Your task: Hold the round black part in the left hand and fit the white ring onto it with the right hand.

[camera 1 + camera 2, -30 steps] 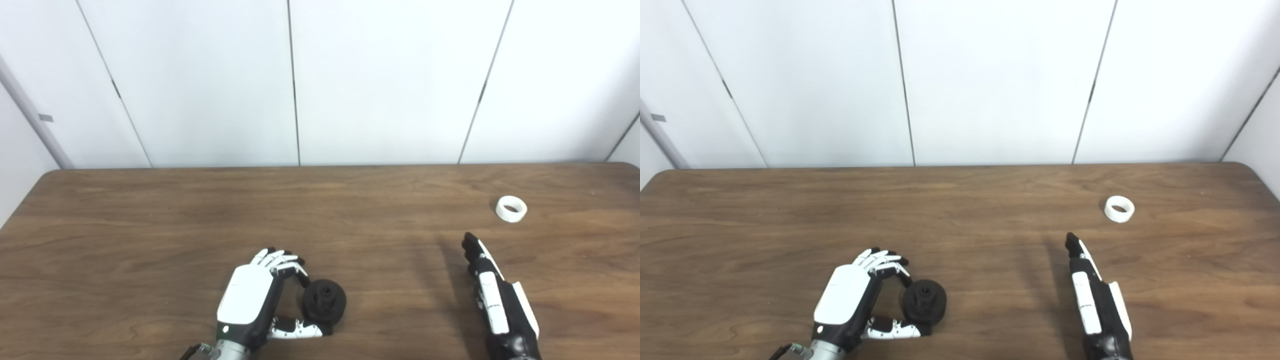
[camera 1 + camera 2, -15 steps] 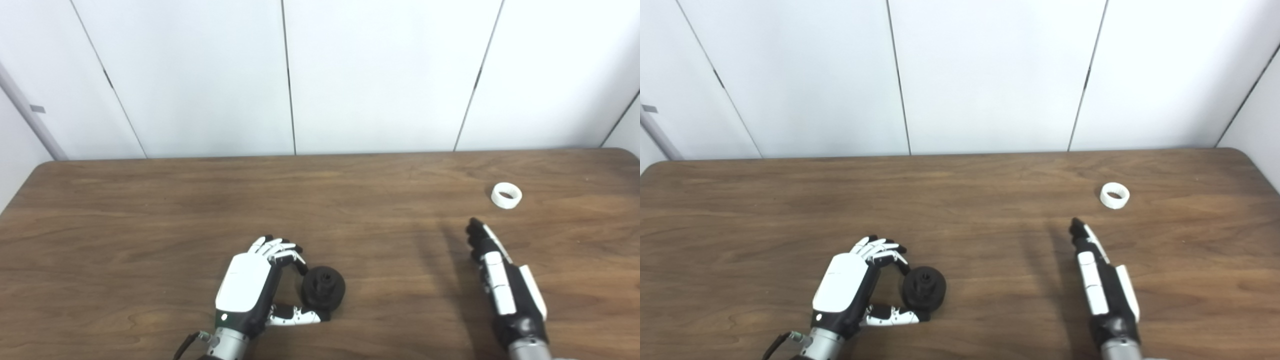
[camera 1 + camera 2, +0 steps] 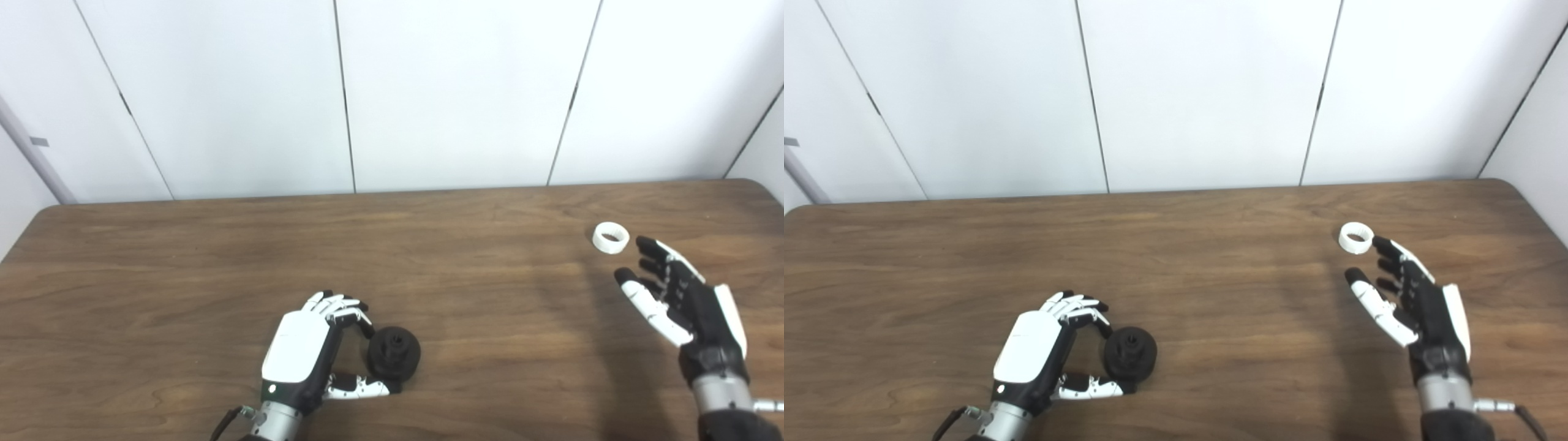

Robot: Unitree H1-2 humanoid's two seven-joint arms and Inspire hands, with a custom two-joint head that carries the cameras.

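Note:
The round black part (image 3: 394, 353) rests on the wooden table (image 3: 184, 269) near its front edge. My left hand (image 3: 309, 355) curls around its left side, fingertips (image 3: 361, 318) touching its far edge and the thumb against its near edge. The white ring (image 3: 610, 237) lies flat on the table at the far right. My right hand (image 3: 677, 293) hovers just to the near right of the ring, open, fingers spread and pointing toward it, holding nothing. In the right eye view its foremost fingertip (image 3: 1381, 244) sits close beside the white ring (image 3: 1356, 236), seemingly apart from it.
White wall panels (image 3: 459, 92) rise behind the table's far edge. The table's rounded right corner (image 3: 1516, 190) lies just beyond the ring. Bare wood spans the stretch between the two hands.
The camera has shifted slightly. My right hand has swung right and forward to beside the ring, turning so its spread fingers show. The left hand and black part have stayed put.

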